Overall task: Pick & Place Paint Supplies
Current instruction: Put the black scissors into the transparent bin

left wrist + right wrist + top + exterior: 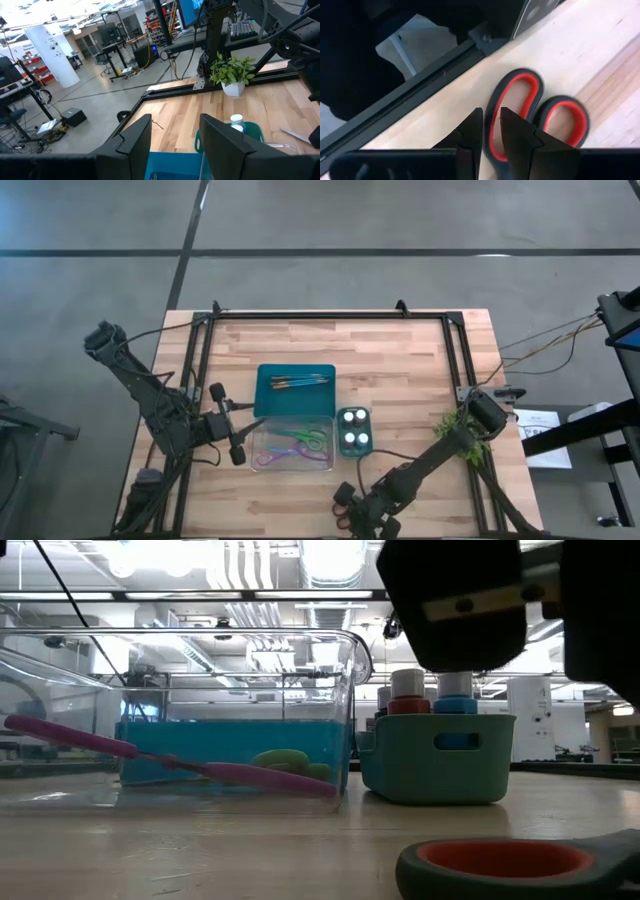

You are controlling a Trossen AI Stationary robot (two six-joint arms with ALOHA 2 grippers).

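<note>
The right arm reaches along the bottom of the high view, bent low at the table's near edge. Its gripper straddles, not yet closed, the rim of 1 handle loop of the red-black scissors, which lie flat on the table. The left arm crouches at left centre, its gripper spread apart and empty beside the clear bin, which holds purple scissors.

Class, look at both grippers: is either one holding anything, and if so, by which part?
The right gripper holds nothing yet; its fingers are apart around the rim of one finger loop of the red-handled scissors, with the scissors lying on the table. The left gripper is open and holds nothing.
</note>
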